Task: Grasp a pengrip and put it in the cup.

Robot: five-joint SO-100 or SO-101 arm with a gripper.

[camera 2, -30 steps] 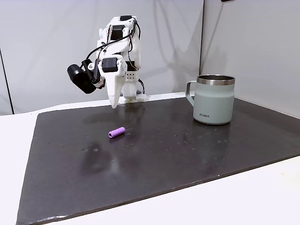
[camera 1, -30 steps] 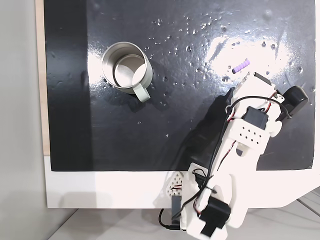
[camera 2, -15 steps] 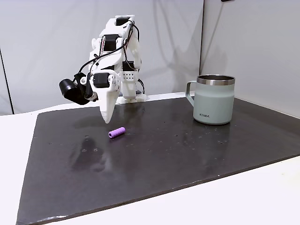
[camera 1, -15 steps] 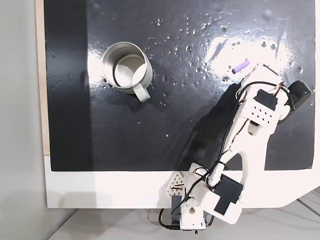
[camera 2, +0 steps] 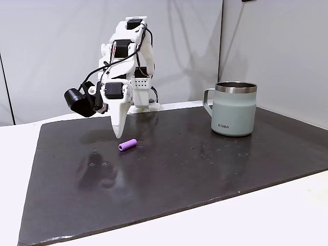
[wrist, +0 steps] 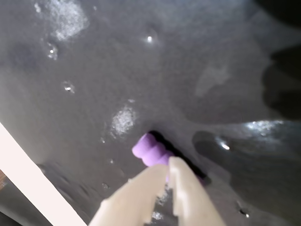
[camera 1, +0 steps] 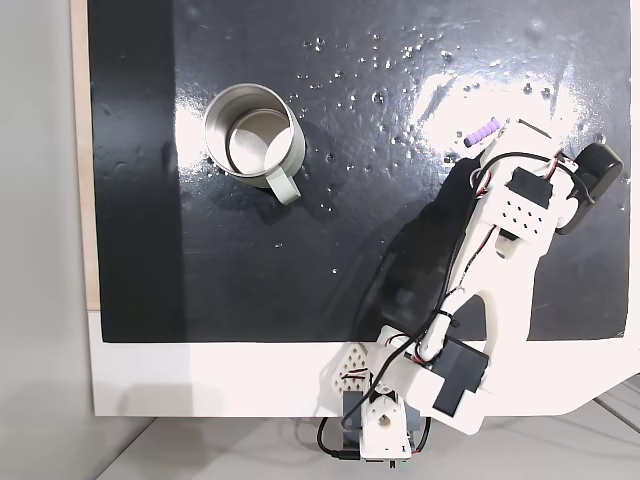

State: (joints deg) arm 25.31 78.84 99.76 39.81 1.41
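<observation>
A dark, glossy mat (camera 2: 169, 174) covers most of a white bench (camera 2: 266, 220); in a fixed view from the side the white surface shows along the near edge and to the left of the mat. Small specks and droplets dot the mat, and in a fixed view from above a bright glare patch (camera 1: 450, 95) of reflected light lies at its far right. There the white bench edge (camera 1: 200, 380) runs along the bottom, and a thin pale wooden strip (camera 1: 78, 150) borders the mat on the left. Behind the bench stand plain light-grey wall panels (camera 2: 51, 51), with a vertical seam (camera 2: 221, 41) between two of them right of centre. The light is even and soft.
</observation>
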